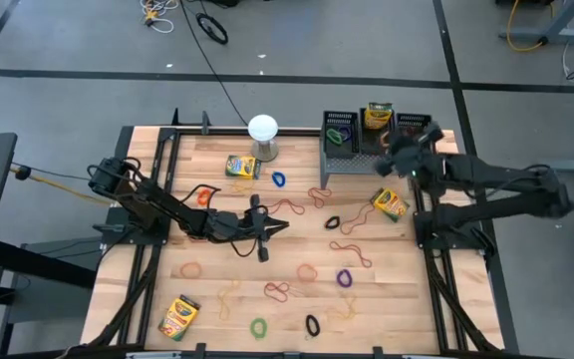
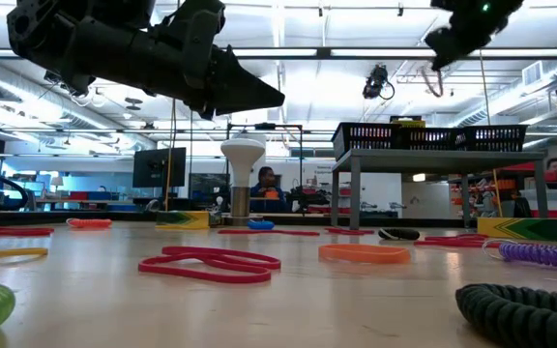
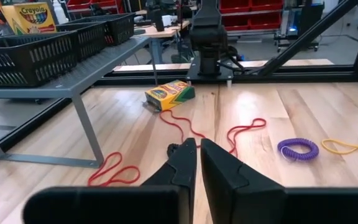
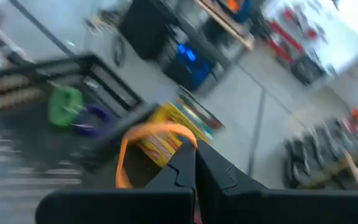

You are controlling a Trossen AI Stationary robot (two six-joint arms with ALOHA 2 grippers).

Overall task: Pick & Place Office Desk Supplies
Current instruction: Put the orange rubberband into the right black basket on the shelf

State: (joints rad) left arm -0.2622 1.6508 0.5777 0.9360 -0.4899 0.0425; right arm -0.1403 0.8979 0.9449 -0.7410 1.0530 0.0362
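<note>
High view, bins: three black mesh bins (image 1: 372,133) sit in a row on the grey riser (image 1: 352,165) at the upper right of the tabletop (image 1: 217,289); the left bin holds green and purple rubber bands, the middle bin a crayon box (image 1: 378,115).
High view, left gripper (image 1: 285,227): at frame centre, low over the tabletop, fingers pressed nearly together, whether pinching a band I cannot tell.
High view, right gripper (image 1: 385,165): over the bins, upper right.
Low view, riser: right of centre, bins on top; the white globe (image 2: 243,153) stands left of it.
Left wrist view, loose supplies: red rubber band (image 3: 244,132) just ahead of the fingertips, purple coil (image 3: 298,149) at right, crayon box by the far rail.
Right wrist view, right gripper (image 4: 195,163): fingers pressed together, pinching an orange rubber band (image 4: 143,142) above a bin holding a crayon box.
</note>
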